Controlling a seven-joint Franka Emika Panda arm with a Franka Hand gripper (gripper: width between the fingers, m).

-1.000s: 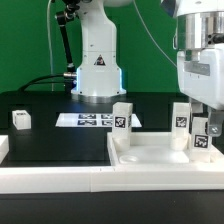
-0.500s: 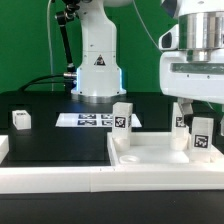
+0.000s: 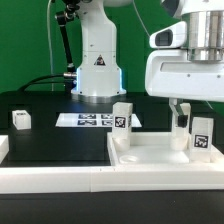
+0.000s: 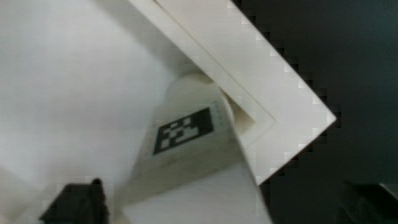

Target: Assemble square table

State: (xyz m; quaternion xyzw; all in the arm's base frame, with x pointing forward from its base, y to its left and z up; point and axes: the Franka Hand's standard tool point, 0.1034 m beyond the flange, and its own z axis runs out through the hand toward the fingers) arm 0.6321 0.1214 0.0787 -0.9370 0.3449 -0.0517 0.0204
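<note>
The gripper (image 4: 224, 205) hung over the exterior view's right end of the square tabletop (image 3: 150, 152), its fingers (image 4: 75, 203) spread wide and pinching nothing. Below the gap between them, 1 tagged leg (image 4: 183, 140) stood upright on the slab. The tabletop lay on the black table, just beside the long white rail (image 3: 50, 178). A second leg (image 3: 122, 120) stood at its rear corner. 1 loose leg (image 3: 20, 119) sat well apart, toward the exterior view's left.
</note>
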